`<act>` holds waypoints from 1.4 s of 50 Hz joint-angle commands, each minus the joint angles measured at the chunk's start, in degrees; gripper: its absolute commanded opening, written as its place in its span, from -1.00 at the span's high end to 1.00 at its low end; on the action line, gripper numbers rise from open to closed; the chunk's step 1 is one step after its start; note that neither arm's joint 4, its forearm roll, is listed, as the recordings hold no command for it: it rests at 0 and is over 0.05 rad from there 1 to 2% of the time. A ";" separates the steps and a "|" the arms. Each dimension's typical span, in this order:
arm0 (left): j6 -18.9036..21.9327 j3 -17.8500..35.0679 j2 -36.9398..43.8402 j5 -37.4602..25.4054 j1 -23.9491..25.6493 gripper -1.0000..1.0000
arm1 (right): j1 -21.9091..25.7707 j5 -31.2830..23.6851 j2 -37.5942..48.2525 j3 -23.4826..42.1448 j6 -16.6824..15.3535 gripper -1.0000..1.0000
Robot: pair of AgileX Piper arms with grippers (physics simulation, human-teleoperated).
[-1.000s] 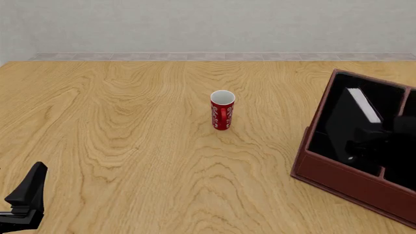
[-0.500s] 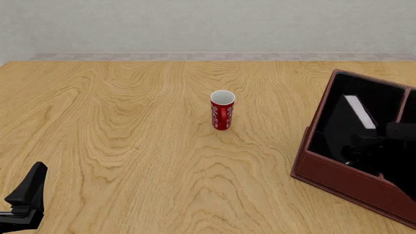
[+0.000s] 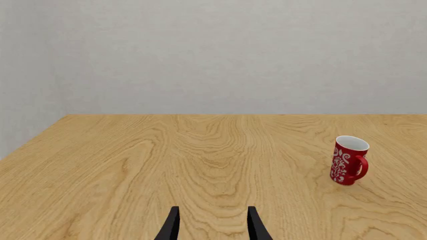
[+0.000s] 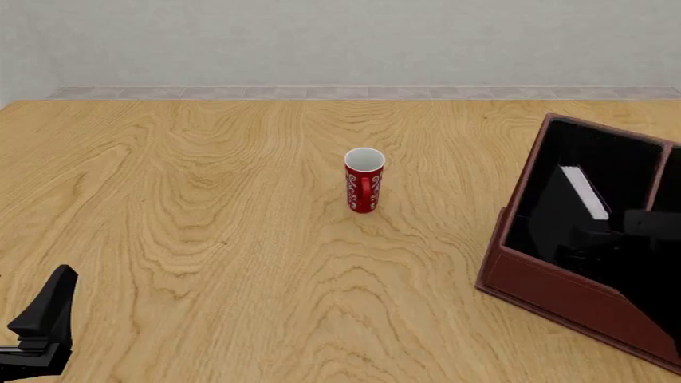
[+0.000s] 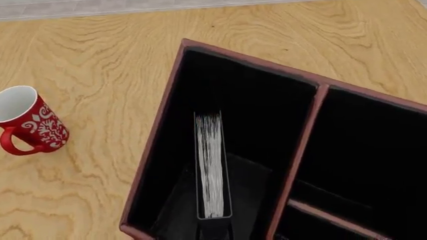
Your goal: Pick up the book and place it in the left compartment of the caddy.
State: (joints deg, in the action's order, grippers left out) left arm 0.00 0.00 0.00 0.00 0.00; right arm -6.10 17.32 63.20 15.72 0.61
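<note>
The black book (image 5: 212,165) stands on edge inside the left compartment (image 5: 257,107) of the reddish-brown caddy (image 5: 155,145), white page edges up. In the front view its white edge (image 4: 586,192) shows low in that bay (image 4: 569,155) of the caddy (image 4: 553,289). My right gripper (image 5: 213,231) is shut on the book's near end; in the front view it (image 4: 601,239) is a dark shape over the compartment. My left gripper (image 4: 43,319) is open and empty at the near left, with fingers (image 3: 172,226) apart.
A red mug (image 4: 363,180) with white pattern stands upright mid-table, left of the caddy; it also shows in the left wrist view (image 3: 348,160) and the right wrist view (image 5: 30,122). Narrower caddy bays (image 5: 373,140) lie past the divider. A wall bounds the far edge.
The book's white edge has sunk lower into the left compartment with my right gripper. The left arm and the mug have not moved.
</note>
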 commanded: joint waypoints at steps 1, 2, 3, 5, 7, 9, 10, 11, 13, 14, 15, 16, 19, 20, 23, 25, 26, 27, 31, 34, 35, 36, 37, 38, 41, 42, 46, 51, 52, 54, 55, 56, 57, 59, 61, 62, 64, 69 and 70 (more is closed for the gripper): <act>0.00 0.00 0.00 0.00 0.00 -1.00 | -0.32 2.05 1.30 -0.09 1.18 1.00; 0.00 0.00 0.00 0.00 0.00 -1.00 | -0.36 2.39 1.63 -0.22 1.18 1.00; 0.00 0.00 0.00 0.00 0.00 -1.00 | -0.36 2.41 1.65 -0.22 1.18 1.00; 0.00 0.00 0.00 0.00 0.00 -1.00 | -0.47 2.84 2.00 -0.40 1.22 1.00; 0.00 0.00 0.00 0.00 0.00 -1.00 | -0.54 3.11 2.34 -0.50 1.29 1.00; 0.00 0.00 0.00 0.00 0.00 -1.00 | -0.47 3.31 2.48 -0.57 1.23 1.00; 0.00 0.00 0.00 0.00 0.00 -1.00 | -0.49 3.51 2.70 -0.62 1.25 1.00; 0.00 0.00 0.00 0.00 0.00 -1.00 | -0.49 3.52 2.71 -0.63 1.25 1.00; 0.00 0.00 0.00 0.00 0.00 -1.00 | -0.47 3.49 2.80 -0.53 1.28 1.00; 0.00 0.00 0.00 0.00 0.00 -1.00 | -0.45 3.44 2.79 -0.50 1.27 1.00; 0.00 0.00 0.00 0.00 0.00 -1.00 | -0.45 3.44 2.78 -0.50 1.27 1.00; 0.00 0.00 0.00 0.00 0.00 -1.00 | -0.40 3.35 2.69 -0.47 1.33 1.00; 0.00 0.00 0.00 0.00 0.00 -1.00 | -0.40 3.44 2.77 -0.53 1.31 1.00; 0.00 0.00 0.00 0.00 0.00 -1.00 | -0.40 3.51 2.86 -0.56 1.33 1.00; 0.00 0.00 0.00 0.00 0.00 -1.00 | -0.47 4.11 3.30 -0.83 1.35 1.00; 0.00 0.00 0.00 0.00 0.00 -1.00 | -0.46 4.37 3.61 -0.91 1.42 1.00; 0.00 0.00 0.00 0.00 0.00 -1.00 | -0.49 4.51 3.69 -0.96 1.36 1.00; 0.00 0.00 0.00 0.00 0.00 -1.00 | -0.49 4.51 3.70 -0.96 1.36 1.00; 0.00 0.00 0.00 0.00 0.00 -1.00 | -0.37 4.79 4.15 -0.95 1.42 1.00; 0.00 0.00 0.00 0.00 0.00 -1.00 | -0.36 5.09 4.40 -1.04 1.42 1.00; 0.00 0.00 0.00 0.00 0.00 -1.00 | -0.41 5.16 4.43 -1.08 1.37 1.00; 0.00 0.00 0.00 0.00 0.00 -1.00 | -0.30 5.14 4.49 -1.03 1.48 1.00; 0.00 0.00 0.00 0.00 0.00 -1.00 | -0.31 5.20 4.50 -1.06 1.50 1.00; 0.00 0.00 0.00 0.00 0.00 -1.00 | -0.28 5.22 4.51 -1.06 1.56 1.00; 0.00 0.00 0.00 0.00 0.00 -1.00 | -0.23 5.18 4.50 -1.03 1.58 1.00; 0.00 0.00 0.00 0.00 0.00 -1.00 | -0.21 5.26 4.54 -1.07 1.60 1.00; 0.00 0.00 0.00 0.00 0.00 -1.00 | -0.04 5.72 4.85 -1.26 1.80 1.00; 0.00 0.00 0.00 0.00 0.00 -1.00 | 0.20 5.59 4.71 -1.17 2.00 1.00; 0.00 0.00 0.00 0.00 0.00 -1.00 | 0.19 5.68 4.87 -1.15 2.08 1.00; 0.00 0.00 0.00 0.00 0.00 -1.00 | 0.26 5.48 4.80 -0.98 2.10 1.00; 0.00 0.00 0.00 0.00 0.00 -1.00 | 0.26 5.48 4.80 -0.98 2.10 1.00; 0.00 0.00 0.00 0.00 0.00 -1.00 | 0.29 5.59 4.90 -1.03 2.15 1.00; 0.00 0.00 0.00 0.00 0.00 -1.00 | 0.30 5.64 4.98 -1.04 2.11 1.00; 0.00 0.00 0.00 0.00 0.00 -1.00 | 0.13 5.77 5.18 -1.08 2.01 -1.00; 0.00 0.00 0.00 0.00 0.00 -1.00 | -0.04 5.69 5.12 -1.06 1.94 -1.00; 0.00 0.00 0.00 0.00 0.00 -1.00 | 0.26 5.66 5.26 -0.96 2.12 -1.00; 0.00 0.00 0.00 0.00 0.00 -1.00 | 0.07 5.50 5.25 -0.87 2.07 -1.00; 0.00 0.00 0.00 0.00 0.00 -1.00 | 0.02 5.54 5.28 -0.91 1.93 -1.00; 0.00 0.00 0.00 0.00 0.00 -1.00 | -0.01 5.56 5.32 -0.93 1.85 -1.00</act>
State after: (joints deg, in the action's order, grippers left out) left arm 0.00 0.00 0.00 0.00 0.00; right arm -5.10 22.95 67.79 14.44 5.50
